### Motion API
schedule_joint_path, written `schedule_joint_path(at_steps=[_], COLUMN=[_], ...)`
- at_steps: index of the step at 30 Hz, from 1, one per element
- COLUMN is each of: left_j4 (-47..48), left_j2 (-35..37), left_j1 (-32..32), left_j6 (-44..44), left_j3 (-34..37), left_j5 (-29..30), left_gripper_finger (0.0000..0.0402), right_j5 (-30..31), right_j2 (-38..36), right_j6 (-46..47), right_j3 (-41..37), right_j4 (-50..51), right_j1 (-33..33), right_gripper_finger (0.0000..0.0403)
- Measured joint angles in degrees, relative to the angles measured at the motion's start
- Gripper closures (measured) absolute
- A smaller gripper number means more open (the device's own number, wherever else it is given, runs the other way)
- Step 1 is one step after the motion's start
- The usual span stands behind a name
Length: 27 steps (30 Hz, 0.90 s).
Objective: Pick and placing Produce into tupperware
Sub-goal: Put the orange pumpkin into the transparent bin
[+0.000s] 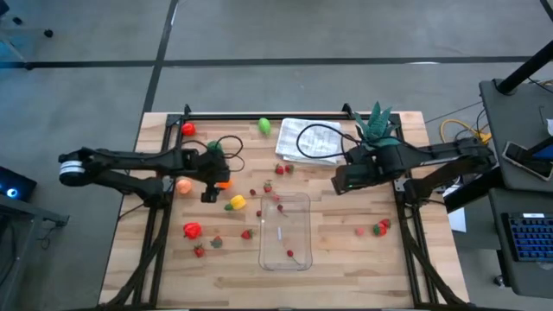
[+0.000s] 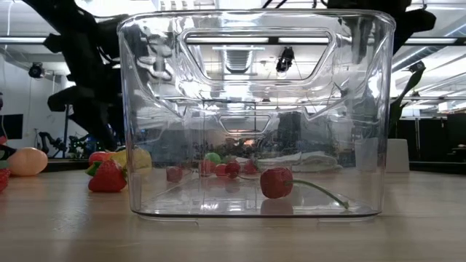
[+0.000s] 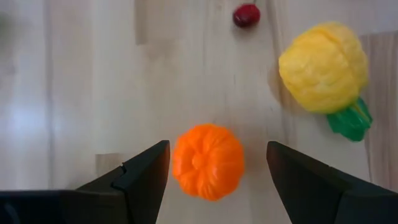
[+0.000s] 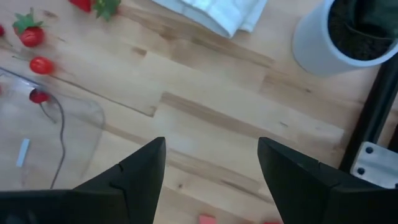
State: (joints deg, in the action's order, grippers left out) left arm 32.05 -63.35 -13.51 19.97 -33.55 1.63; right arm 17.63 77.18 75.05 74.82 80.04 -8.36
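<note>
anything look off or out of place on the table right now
Mostly the scatter: the toy produce lies loose across the wooden table around the clear tupperware, which holds only two small red cherries with stems. Nothing looks spilled or broken. The left gripper straddles an orange pumpkin.

One tupperware [image 1: 286, 231], one potted plant [image 1: 378, 125], one cloth [image 1: 309, 139], two arms.
</note>
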Motion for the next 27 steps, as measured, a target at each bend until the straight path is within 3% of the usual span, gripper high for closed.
schedule_joint_path(at_steps=[12,27], left_j4=[1.1,5.4], left_j2=[-12.6,-12.8], left_j1=[-2.3,-2.6], left_j6=[0.0,-1.7], left_j3=[-5.0,-5.1], left_j5=[0.8,0.7], left_gripper_finger=[0.0148,0.0148], right_j5=[2.0,3.5], right_j2=[-5.6,-5.0], right_j6=[1.0,-1.6], right_j3=[-4.0,-4.0], right_j4=[-1.7,-2.6], right_j1=[0.0,0.0], right_gripper_finger=[0.0156,0.0156])
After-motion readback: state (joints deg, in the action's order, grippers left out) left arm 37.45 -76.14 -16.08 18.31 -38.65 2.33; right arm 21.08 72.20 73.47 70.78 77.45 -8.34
